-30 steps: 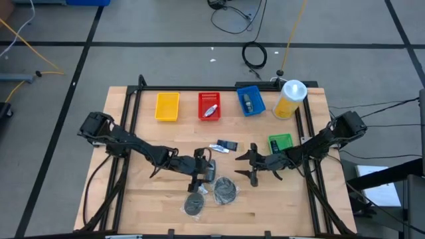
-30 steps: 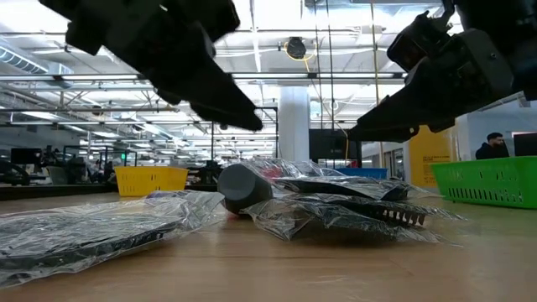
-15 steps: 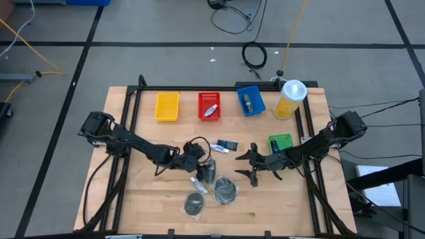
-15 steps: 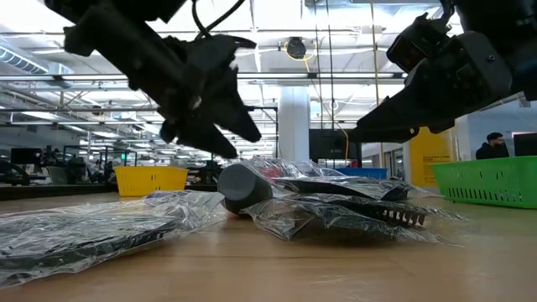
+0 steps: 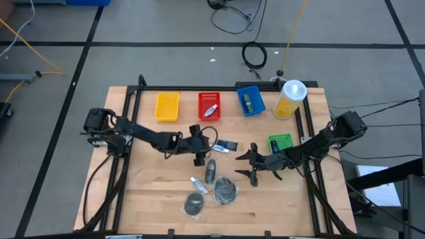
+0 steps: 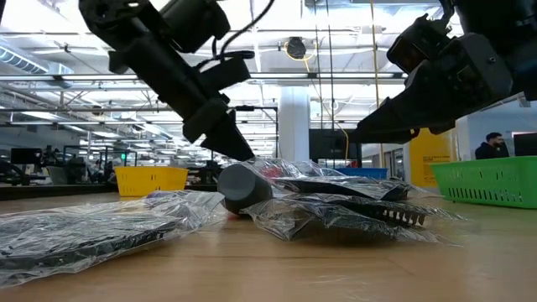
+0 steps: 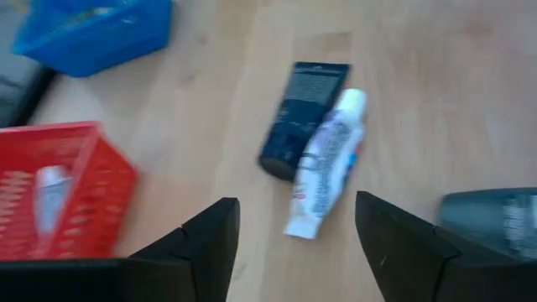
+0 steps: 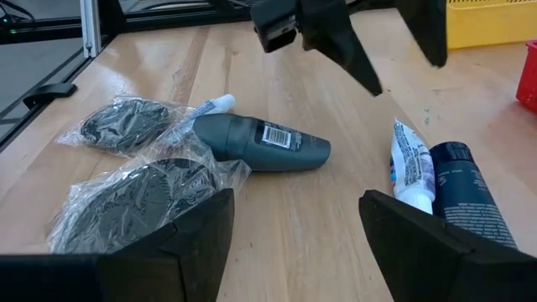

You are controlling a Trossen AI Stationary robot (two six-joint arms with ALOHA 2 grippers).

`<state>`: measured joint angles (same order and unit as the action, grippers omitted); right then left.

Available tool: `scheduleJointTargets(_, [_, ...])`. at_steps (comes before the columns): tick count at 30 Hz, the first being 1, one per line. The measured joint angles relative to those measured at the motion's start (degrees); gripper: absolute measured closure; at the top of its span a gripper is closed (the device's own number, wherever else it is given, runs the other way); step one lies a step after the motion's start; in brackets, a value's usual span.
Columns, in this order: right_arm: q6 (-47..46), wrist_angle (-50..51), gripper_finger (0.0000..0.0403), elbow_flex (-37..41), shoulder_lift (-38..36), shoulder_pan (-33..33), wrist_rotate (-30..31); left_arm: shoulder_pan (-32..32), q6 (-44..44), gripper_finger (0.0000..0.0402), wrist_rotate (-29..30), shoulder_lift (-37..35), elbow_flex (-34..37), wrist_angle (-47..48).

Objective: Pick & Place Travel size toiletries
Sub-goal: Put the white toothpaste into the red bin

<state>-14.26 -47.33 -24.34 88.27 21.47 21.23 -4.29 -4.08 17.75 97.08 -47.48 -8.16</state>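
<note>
Left gripper point(image 5: 197, 150) hangs over the white tube point(image 7: 325, 164) and dark tube point(image 7: 300, 116) lying side by side mid-table – jaws spread, empty, likely lining up a pick. Right gripper point(image 5: 247, 166) waits nearby, also spread. Grey bottle point(image 8: 256, 143) and bagged pucks point(image 8: 138, 189) lie closer to the front edge.

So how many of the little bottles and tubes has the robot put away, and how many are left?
Done: a white tube lies in the red basket, and a small bottle in the blue basket. In hand: nothing; the left pincer and right pincer are both open and empty. Left on the table: dark tube, white tube beside it, grey bottle, small tube, two bagged pucks.
</note>
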Motion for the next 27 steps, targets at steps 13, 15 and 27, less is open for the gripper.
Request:
scheduleJointTargets(13, [-1.18,-0.07,0.0154,0.00,0.00,0.02,1.49,3.05,-4.83,0.0192,-6.38,9.02,0.02,-8.71])
scheduleJointTargets(15, [-1.51,0.06,0.0154,0.00,0.00,0.02,1.49,3.10,-3.88,0.0204,-5.96,10.03,0.00,-9.80])
scheduleJointTargets(27, [-4.57,0.00,0.0154,0.00,-0.02,0.02,1.55,2.84,0.46,0.0363,-12.08,10.37,0.02,-10.06])
